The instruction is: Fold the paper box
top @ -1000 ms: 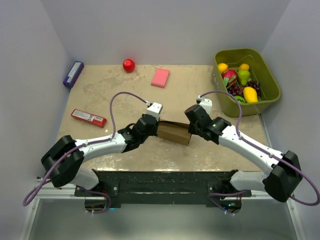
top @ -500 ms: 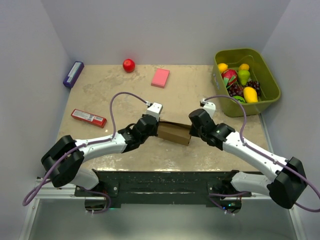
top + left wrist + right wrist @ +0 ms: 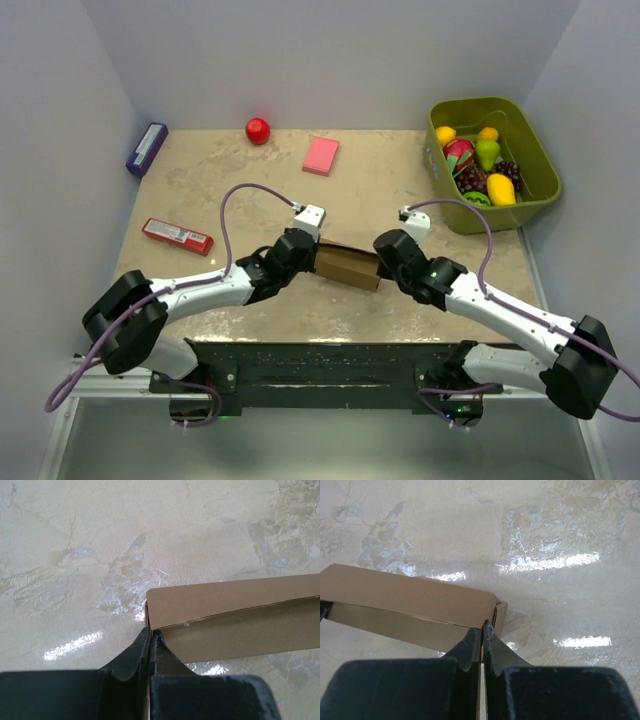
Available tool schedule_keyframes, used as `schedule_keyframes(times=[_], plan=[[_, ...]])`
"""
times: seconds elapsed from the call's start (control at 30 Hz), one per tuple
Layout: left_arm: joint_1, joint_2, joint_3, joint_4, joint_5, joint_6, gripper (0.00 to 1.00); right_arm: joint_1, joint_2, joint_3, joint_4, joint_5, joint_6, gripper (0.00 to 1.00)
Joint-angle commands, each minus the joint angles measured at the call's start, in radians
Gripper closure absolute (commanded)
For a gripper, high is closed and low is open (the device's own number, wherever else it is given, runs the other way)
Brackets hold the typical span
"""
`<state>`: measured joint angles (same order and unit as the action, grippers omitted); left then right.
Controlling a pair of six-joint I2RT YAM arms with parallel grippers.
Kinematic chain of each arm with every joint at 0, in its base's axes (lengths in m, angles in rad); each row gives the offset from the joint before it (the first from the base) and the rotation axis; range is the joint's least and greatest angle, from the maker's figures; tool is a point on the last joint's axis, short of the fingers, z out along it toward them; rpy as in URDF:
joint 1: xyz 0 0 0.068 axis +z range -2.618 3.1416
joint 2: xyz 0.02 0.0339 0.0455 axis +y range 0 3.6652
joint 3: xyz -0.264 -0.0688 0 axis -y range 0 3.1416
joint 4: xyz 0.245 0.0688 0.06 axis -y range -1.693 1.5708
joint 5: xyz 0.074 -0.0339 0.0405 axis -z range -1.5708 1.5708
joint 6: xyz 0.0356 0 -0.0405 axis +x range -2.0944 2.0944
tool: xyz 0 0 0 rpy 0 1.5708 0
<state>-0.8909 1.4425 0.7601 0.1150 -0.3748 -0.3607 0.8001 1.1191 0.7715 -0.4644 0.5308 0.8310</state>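
1. A plain brown cardboard paper box lies on the beige marbled surface near the middle of its near edge. It lies between the two arms, its long side running left to right.
2. The left gripper is at the box's left end. Its black fingers are pressed together, with a thin strip of the cardboard end wall nipped between them.
3. The right gripper is at the box's right end. Its fingers are likewise squeezed closed, with a sliver of cardboard pinched in the slit between them.
4. In both wrist views the box's long top panel is raised a little along one edge, so a narrow seam shows beneath it.
5. An olive-green plastic bin sits at the far right corner of the surface. It holds toy fruit:
   - two small orange-yellow pieces by its far wall
   - a red piece
   - a green pear
   - dark purple grapes
   - a yellow oblong fruit
6. A flat pink block and a small red ball lie near the far edge.
7. A purple box lies at the far left corner.
8. A flat red packet lies near the left edge.
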Motion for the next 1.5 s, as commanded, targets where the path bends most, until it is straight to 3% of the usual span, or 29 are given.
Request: schedule_keyframes(times=[0.0,0.17,0.47,0.57,0.6,0.9,1.13,1.2,1.23,1.33,1.47], plan=[[-0.029,0.007,-0.022,-0.158,0.151,-0.052,1.00,0.085,0.027,-0.028,-0.062,-0.019,0.077,1.00],[-0.028,-0.014,-0.022,-0.155,0.171,-0.061,1.00,0.158,0.074,-0.046,-0.083,0.034,0.137,1.00],[-0.028,-0.053,-0.025,-0.155,0.189,-0.038,1.00,0.182,0.108,-0.058,-0.105,0.086,0.178,1.00],[-0.028,-0.086,-0.019,-0.159,0.197,-0.018,0.81,0.182,0.102,-0.049,-0.117,0.113,0.186,1.00],[-0.028,-0.106,-0.018,-0.163,0.204,-0.012,0.70,0.182,0.104,-0.046,-0.121,0.120,0.188,1.00],[-0.028,-0.220,-0.027,-0.227,0.258,0.026,0.31,0.182,0.102,-0.015,-0.155,0.164,0.197,1.00],[0.013,-0.327,-0.024,-0.337,0.293,-0.009,0.20,0.182,0.100,-0.018,-0.129,0.155,0.181,1.00],[0.078,-0.369,-0.016,-0.341,0.410,-0.036,0.20,0.182,0.099,-0.021,-0.123,0.150,0.177,1.00],[0.154,-0.381,-0.019,-0.304,0.460,-0.047,0.20,0.182,0.096,-0.021,-0.119,0.149,0.175,1.00],[0.249,-0.395,-0.012,-0.218,0.588,-0.090,0.20,0.182,0.091,-0.024,-0.112,0.144,0.169,1.00],[0.296,-0.311,0.015,-0.115,0.688,-0.133,0.20,0.182,0.090,-0.028,-0.109,0.141,0.166,1.00]])
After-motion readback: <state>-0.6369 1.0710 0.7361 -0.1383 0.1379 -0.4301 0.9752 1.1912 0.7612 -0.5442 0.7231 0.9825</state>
